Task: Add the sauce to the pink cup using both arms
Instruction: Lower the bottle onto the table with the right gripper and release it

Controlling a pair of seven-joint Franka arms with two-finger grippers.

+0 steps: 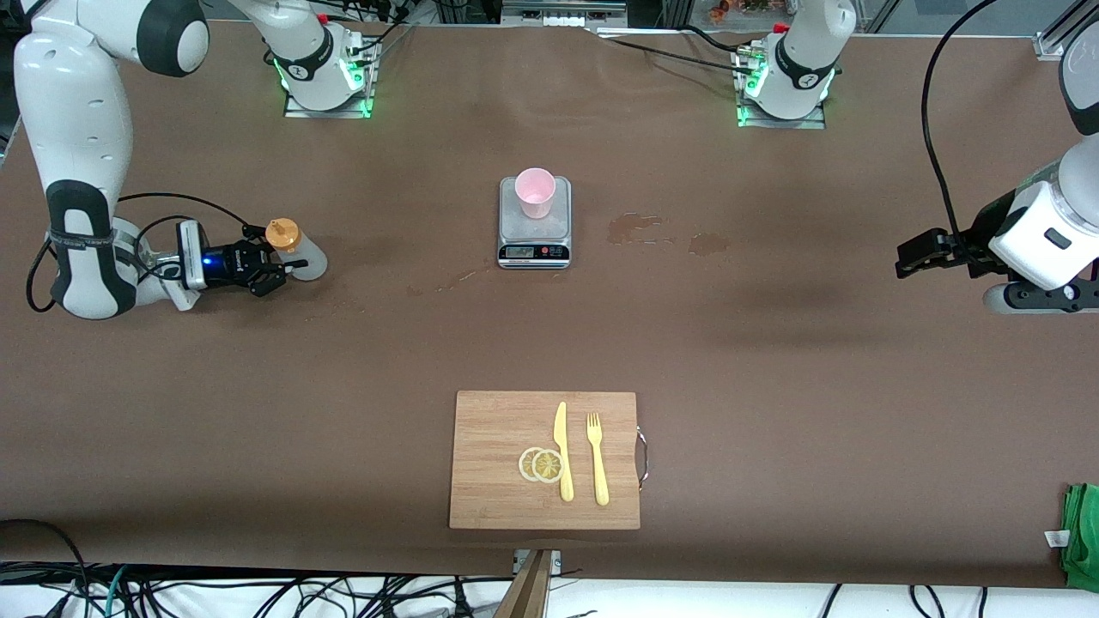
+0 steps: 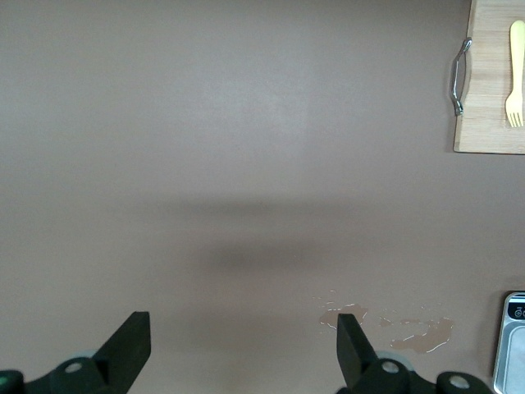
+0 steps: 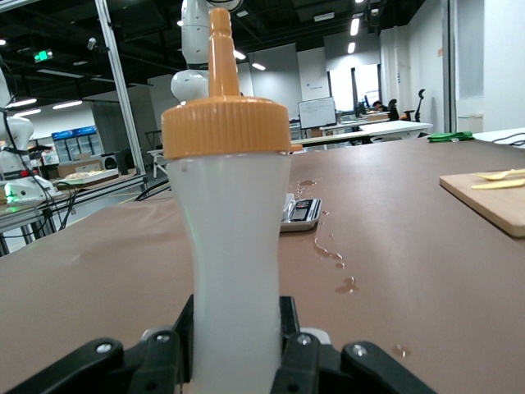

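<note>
Right gripper clamps the squeeze bottle; left gripper waits spread wide.

The bottle is held upright at the right arm's end, its orange cap on top. The pink cup sits on the scale mid-table, well apart from the bottle. The left gripper hovers over bare tabletop at the left arm's end.

Even overhead light, soft shadows, sharp
</note>
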